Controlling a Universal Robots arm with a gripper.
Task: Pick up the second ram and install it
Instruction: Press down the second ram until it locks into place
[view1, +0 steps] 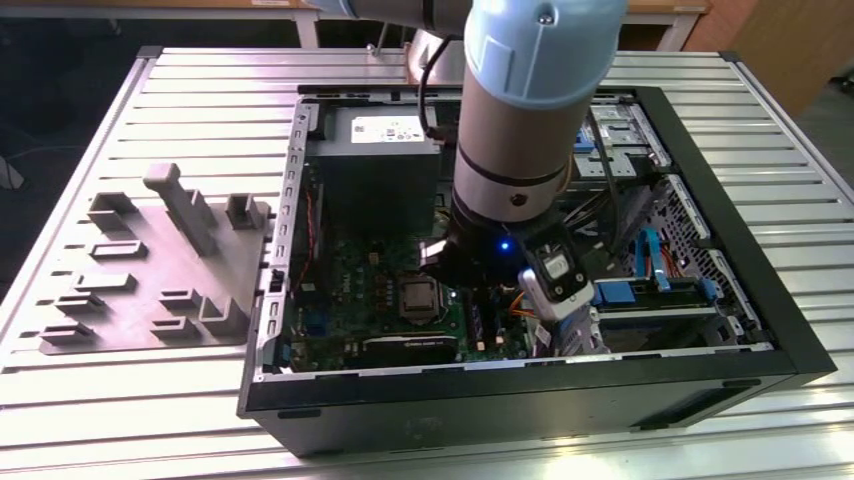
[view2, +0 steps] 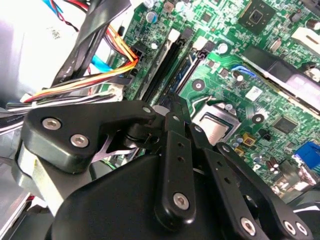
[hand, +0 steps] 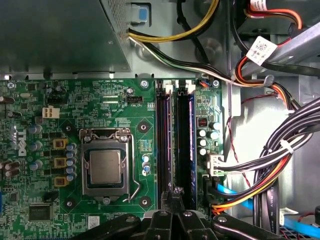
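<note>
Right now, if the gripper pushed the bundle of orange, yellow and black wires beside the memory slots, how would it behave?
Probably floppy: the wire bundle sags in loose curves, so it should bend aside. One end seems to meet the green motherboard, so it may tug rather than slide free.

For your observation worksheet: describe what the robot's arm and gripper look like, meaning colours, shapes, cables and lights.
The arm is a thick silver-grey cylinder with a light blue joint cap and a black cable alongside. The gripper is black, built of bolted linkage bars with silver screws; a small blue light glows above it.
</note>
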